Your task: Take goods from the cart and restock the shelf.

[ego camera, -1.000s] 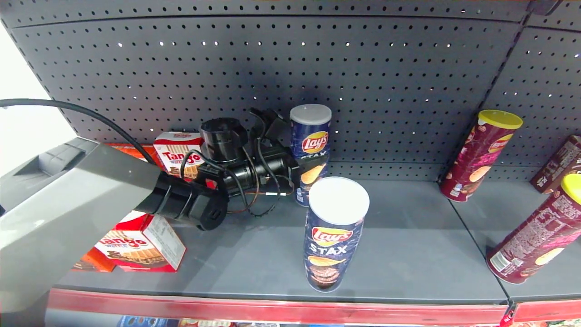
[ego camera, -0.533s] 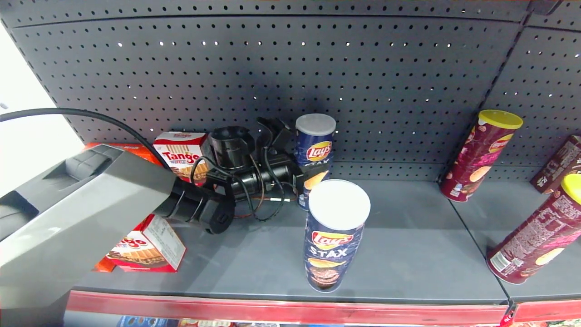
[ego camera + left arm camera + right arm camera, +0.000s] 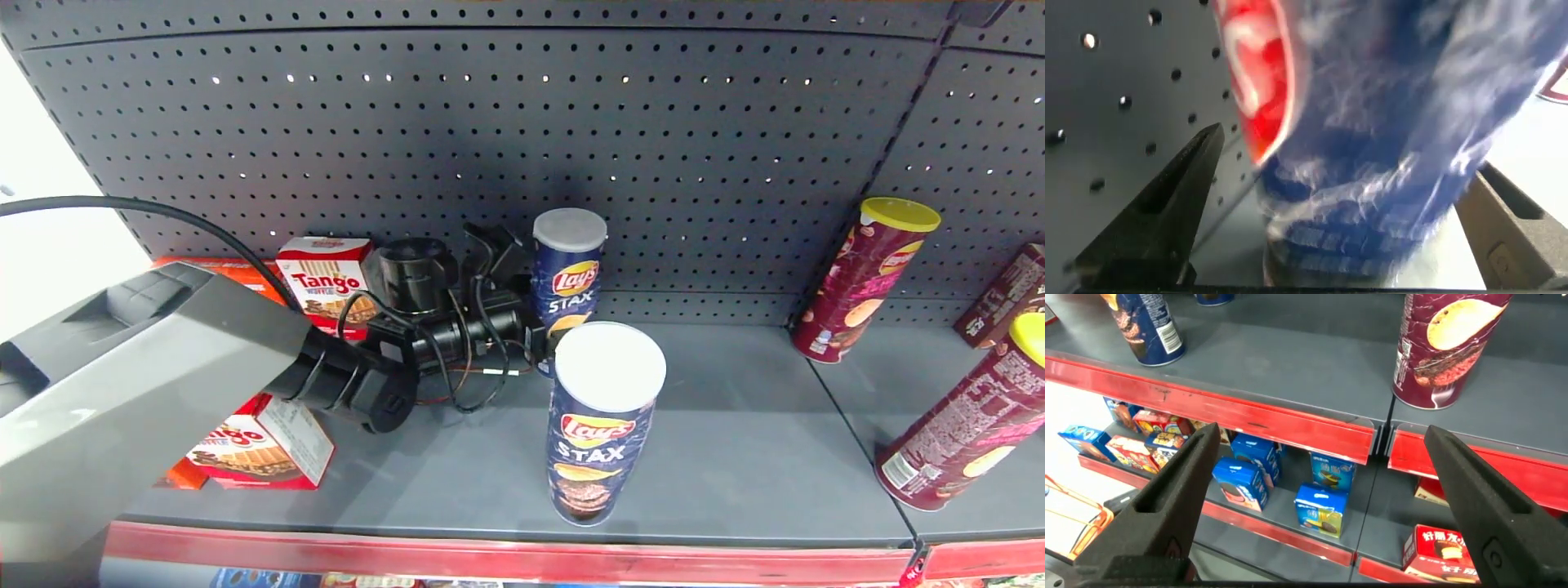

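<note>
Okay, partway through, I'd say. Front can (image 3: pixel 602 420) stands upright near the shelf (image 3: pixel 735 425) edge, so that one looks placed. Rear can (image 3: pixel 569 265) is at the back, close to the pegboard (image 3: pixel 571 122), with the left gripper (image 3: pixel 1349 155) open around its lower half, one jaw on each side. Its base is hidden, so I can't tell if it's set down. Left to do, as I read it: back out, fetch more stock. Right gripper (image 3: pixel 1321 431) hangs spread wide and empty, low in front of the shelf's red rail (image 3: pixel 1290 429).

Around: wafer boxes (image 3: pixel 322 282) beside the left arm, maroon cans (image 3: pixel 869 282) well apart on the right, and bare shelf between them and the blue cans. Obstacle: front can is just in front of the rear can, close to the wrist, and could get clipped on pull-out.
</note>
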